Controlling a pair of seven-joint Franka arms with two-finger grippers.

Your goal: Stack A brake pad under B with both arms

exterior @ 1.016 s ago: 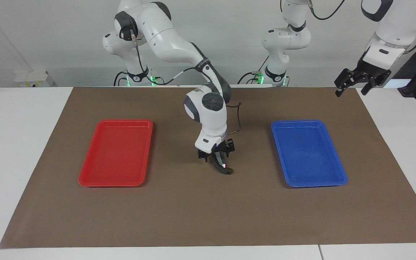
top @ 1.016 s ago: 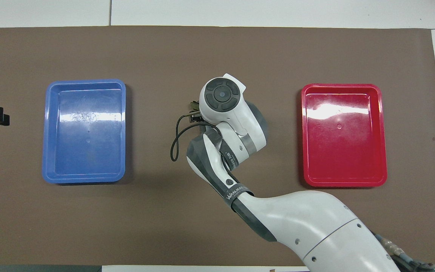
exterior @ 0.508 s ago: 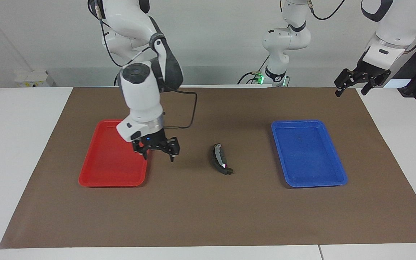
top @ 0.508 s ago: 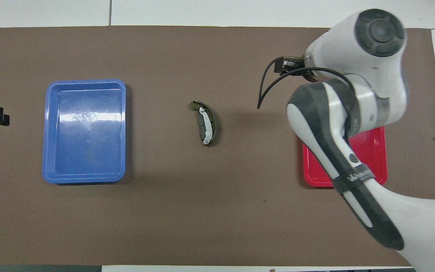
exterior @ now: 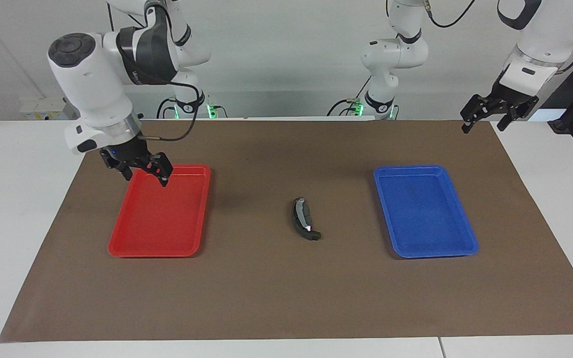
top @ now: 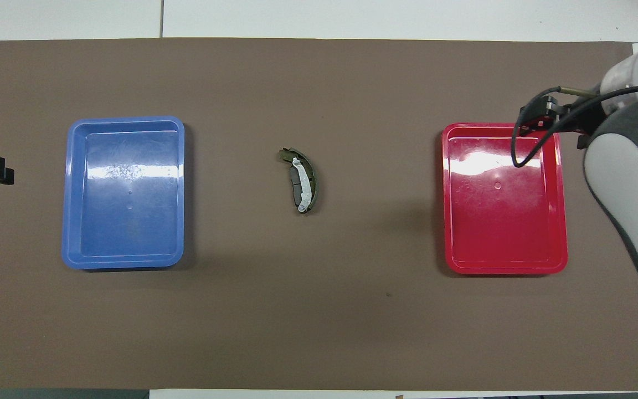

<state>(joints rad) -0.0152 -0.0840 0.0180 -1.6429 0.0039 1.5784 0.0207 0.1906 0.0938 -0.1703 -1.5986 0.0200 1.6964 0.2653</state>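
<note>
The right gripper (exterior: 141, 171) hangs in the air over the edge of the red tray (exterior: 159, 247) that lies farthest from the robots, at the right arm's end of the tabletop (exterior: 276, 293); its jaws stand apart and hold nothing. The left gripper (exterior: 485, 121) waits raised over the mat's edge at the left arm's end, near the robots, its jaws likewise apart and empty. A brown mat (exterior: 286, 298) covers most of the tabletop.

The red tray and the blue tray (exterior: 465, 238) lie flat on the mat, well apart, one toward each arm's end, both with nothing in them.

Between the two trays, about midway, the two brake pads lie together on the mat. B (top: 309, 178), the long curved crescent pad, lies over the A brake pad (top: 297, 188), the short dark grey one, which shows inside the crescent's curve in the overhead view. Neither gripper touches the pair.
</note>
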